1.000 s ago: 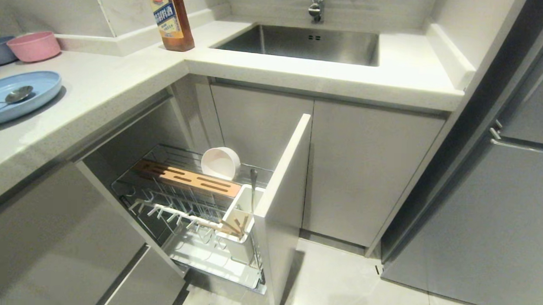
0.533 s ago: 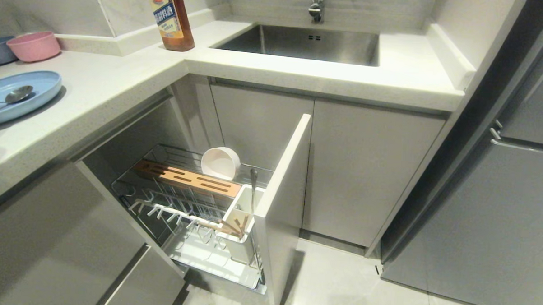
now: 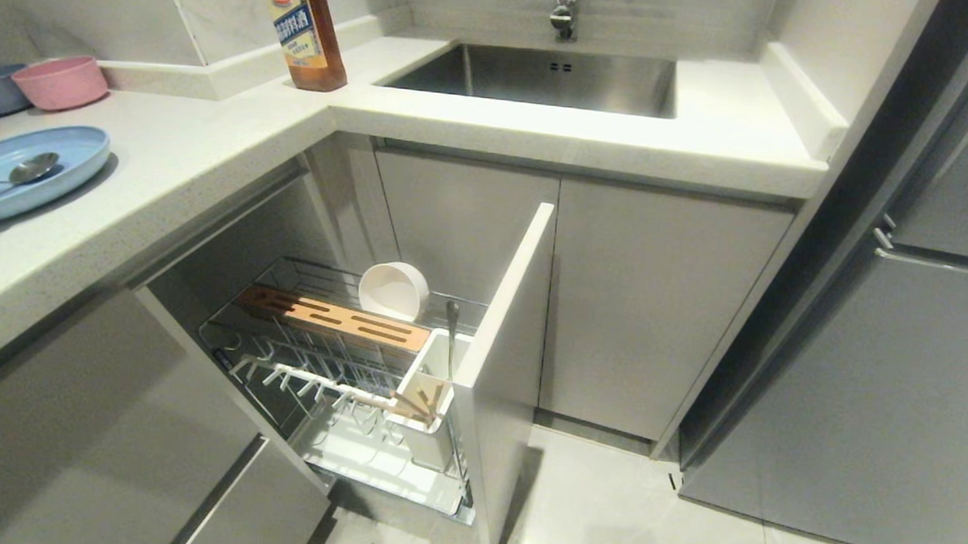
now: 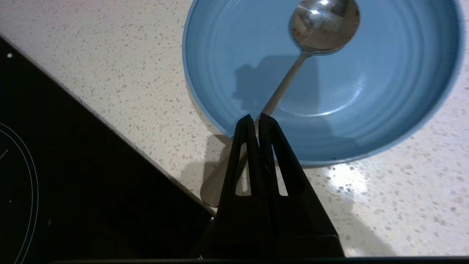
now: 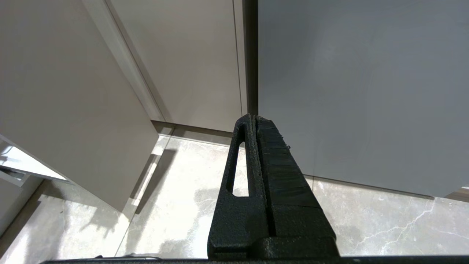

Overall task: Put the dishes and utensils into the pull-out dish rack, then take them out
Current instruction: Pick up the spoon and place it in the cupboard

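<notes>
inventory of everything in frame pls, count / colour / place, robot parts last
plate: 1, light blue, on the counter at left
spoon: 1, steel, bowl end in the plate, handle over its rim onto the counter
small bowls: 2, pink and grey-blue, back left of the counter
bottle: 1, amber with label, counter corner
sink: 1, steel, set in the counter
faucet: 1, chrome, behind the sink
dish rack: 1, chrome wire, pulled out below the counter
wooden block: 1, brown, slotted, across the rack
white bowl: 1, on edge in the rack
utensil cup: 1, white, front of the rack
chopsticks: wooden, in the cup
cooktop: 1, black, beside the plate
left end effector: 1, black, shut, above the spoon handle
right end effector: 1, black, shut, over the floor
</notes>
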You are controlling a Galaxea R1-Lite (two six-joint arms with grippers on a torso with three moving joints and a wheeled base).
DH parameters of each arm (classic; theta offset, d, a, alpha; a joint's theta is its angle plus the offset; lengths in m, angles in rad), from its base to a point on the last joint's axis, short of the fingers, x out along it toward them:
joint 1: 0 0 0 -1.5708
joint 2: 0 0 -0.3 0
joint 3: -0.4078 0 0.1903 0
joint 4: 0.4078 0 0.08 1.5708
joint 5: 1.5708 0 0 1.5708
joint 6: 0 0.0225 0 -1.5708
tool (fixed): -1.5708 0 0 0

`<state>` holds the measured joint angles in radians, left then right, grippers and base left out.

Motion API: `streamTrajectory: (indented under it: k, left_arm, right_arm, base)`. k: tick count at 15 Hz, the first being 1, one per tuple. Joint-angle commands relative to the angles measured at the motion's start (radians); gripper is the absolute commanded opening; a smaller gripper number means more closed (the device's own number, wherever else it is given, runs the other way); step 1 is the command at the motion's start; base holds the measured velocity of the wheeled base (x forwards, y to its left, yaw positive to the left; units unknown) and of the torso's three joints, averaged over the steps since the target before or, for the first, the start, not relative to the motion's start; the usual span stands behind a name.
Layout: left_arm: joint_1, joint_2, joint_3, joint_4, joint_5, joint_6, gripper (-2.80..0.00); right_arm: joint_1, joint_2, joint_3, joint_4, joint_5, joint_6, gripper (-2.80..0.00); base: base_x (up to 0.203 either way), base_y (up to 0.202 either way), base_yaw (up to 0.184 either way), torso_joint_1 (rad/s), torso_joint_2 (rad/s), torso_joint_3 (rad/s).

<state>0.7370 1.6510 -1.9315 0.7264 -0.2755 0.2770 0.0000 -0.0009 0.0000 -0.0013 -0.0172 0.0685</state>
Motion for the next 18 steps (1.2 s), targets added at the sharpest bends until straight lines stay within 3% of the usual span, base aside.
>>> streamTrajectory:
  k: [1, 6, 7, 8, 10, 16, 18]
  left_arm:
    - [0.002, 0.012, -0.001, 0.002, -0.004, 0.005, -2.8]
    - [0.0, 0.055, -0.001, -0.01, -0.009, 0.02, -2.8]
    - [0.001, 0.059, -0.001, -0.024, -0.01, 0.021, -0.22]
    - [0.001, 0.059, -0.001, -0.025, -0.038, 0.021, 0.0]
    - [0.017, 0.054, 0.0, -0.023, -0.135, 0.023, 0.0]
    - [0.018, 0.09, -0.001, -0.038, -0.143, 0.027, 0.0]
    - [0.018, 0.104, -0.001, -0.039, -0.176, 0.027, 0.0]
  right_arm:
    - [0.0, 0.001, 0.0, 0.0, -0.001, 0.001, -2.8]
    - [0.0, 0.001, 0.0, 0.0, -0.001, 0.001, -2.8]
    - [0.0, 0.001, 0.0, 0.0, 0.0, 0.001, -2.8]
    - [0.0, 0.001, 0.0, 0.0, 0.0, 0.001, -2.8]
    - [0.0, 0.001, 0.0, 0.0, -0.001, 0.001, -2.8]
    - [0.0, 0.001, 0.0, 0.0, -0.001, 0.001, -2.8]
    - [0.0, 0.001, 0.0, 0.0, 0.0, 0.001, -2.8]
  base:
    - [0.0, 0.0, 0.0, 0.0, 0.0, 0.0]
    - [0.0, 0.0, 0.0, 0.0, 0.0, 0.0]
    - [0.0, 0.0, 0.0, 0.0, 0.0, 0.0]
    - [0.0, 0.0, 0.0, 0.0, 0.0, 0.0]
    - [0.0, 0.0, 0.0, 0.0, 0.0, 0.0]
    - [0.0, 0.0, 0.0, 0.0, 0.0, 0.0]
    - [0.0, 0.0, 0.0, 0.0, 0.0, 0.0]
